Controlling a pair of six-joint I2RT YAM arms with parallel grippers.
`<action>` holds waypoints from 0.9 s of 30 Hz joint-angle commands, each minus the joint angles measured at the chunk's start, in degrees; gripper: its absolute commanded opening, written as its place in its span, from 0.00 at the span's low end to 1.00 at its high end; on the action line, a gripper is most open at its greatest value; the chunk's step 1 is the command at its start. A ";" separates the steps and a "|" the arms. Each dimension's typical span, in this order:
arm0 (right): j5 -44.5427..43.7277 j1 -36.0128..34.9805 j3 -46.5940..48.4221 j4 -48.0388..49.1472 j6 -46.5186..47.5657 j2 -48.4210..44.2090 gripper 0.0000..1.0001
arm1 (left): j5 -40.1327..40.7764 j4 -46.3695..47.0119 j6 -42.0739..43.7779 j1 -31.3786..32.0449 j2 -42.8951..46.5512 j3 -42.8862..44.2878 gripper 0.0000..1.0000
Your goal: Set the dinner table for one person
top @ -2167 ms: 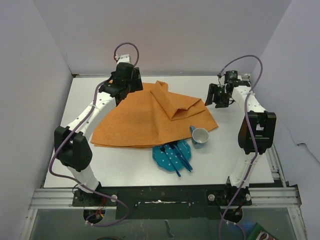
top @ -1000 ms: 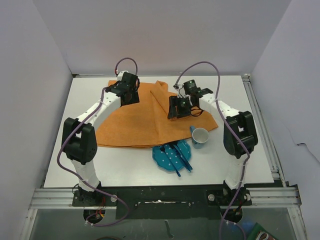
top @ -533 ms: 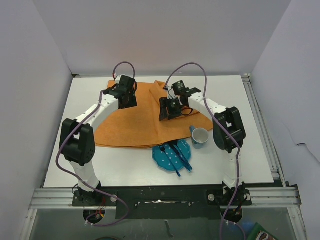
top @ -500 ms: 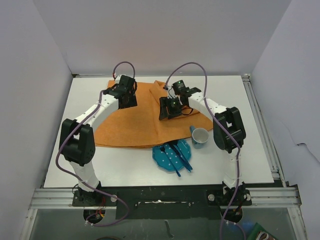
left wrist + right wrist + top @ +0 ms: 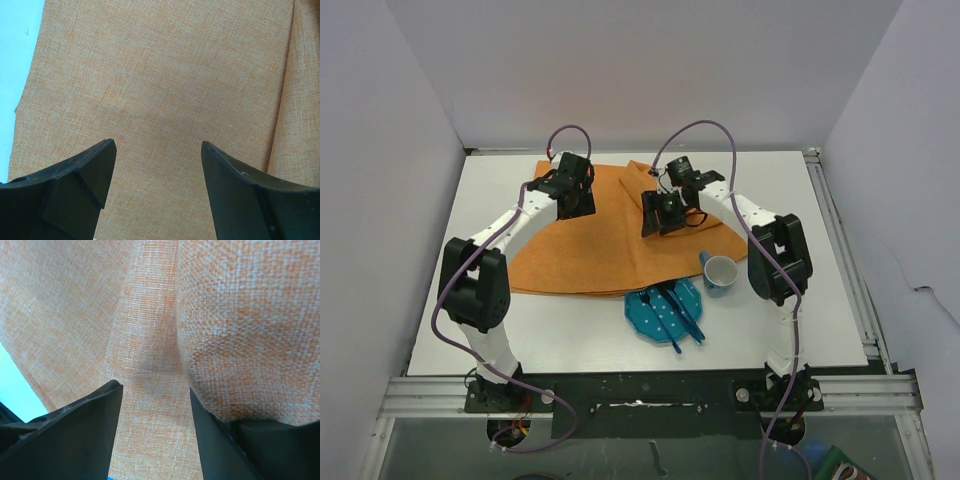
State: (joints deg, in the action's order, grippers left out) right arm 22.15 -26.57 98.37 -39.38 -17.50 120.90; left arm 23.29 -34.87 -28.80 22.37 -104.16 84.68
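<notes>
At the near edge of the white surface (image 5: 560,340) the two arm bases are bolted. Just beyond them, right of centre, a blue plate (image 5: 646,318) is seen with blue cutlery (image 5: 682,316) laid across it. A pale cup (image 5: 721,272) stands upright just beside the plate, on its far right. Behind both, an orange cloth (image 5: 585,250) is spread over the middle of the surface, with a folded flap raised on its right part; the cup stands at the cloth's near right corner. The left gripper (image 5: 572,196) is held over the far left part of the cloth, its fingers spread wide with nothing between them (image 5: 157,150); only flat weave (image 5: 165,75) is seen below. The right gripper (image 5: 660,215) is held low over the folded flap, fingers parted (image 5: 155,390), and a bulge of cloth (image 5: 235,330) is seen close to one finger; whether it is touched cannot be told.
</notes>
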 commanded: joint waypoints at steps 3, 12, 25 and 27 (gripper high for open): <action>-4.38 1.77 4.24 -2.09 3.01 -1.56 0.57 | -0.49 2.71 0.36 -0.48 2.04 0.48 0.70; -5.06 4.39 6.77 -2.17 4.65 0.98 0.57 | -1.05 2.65 0.16 -0.55 1.74 0.47 0.70; -2.11 4.83 9.70 -0.77 4.93 4.92 0.06 | -1.31 2.38 0.23 -0.57 1.39 0.40 0.70; -2.93 4.77 9.76 -1.13 5.01 4.42 0.00 | -1.52 2.47 0.23 -0.57 1.30 0.48 0.70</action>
State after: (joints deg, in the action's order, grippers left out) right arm 19.09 -21.56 104.95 -41.93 -13.13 126.82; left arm 22.22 -34.70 -28.82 22.26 -104.16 84.68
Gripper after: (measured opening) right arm 0.043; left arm 0.703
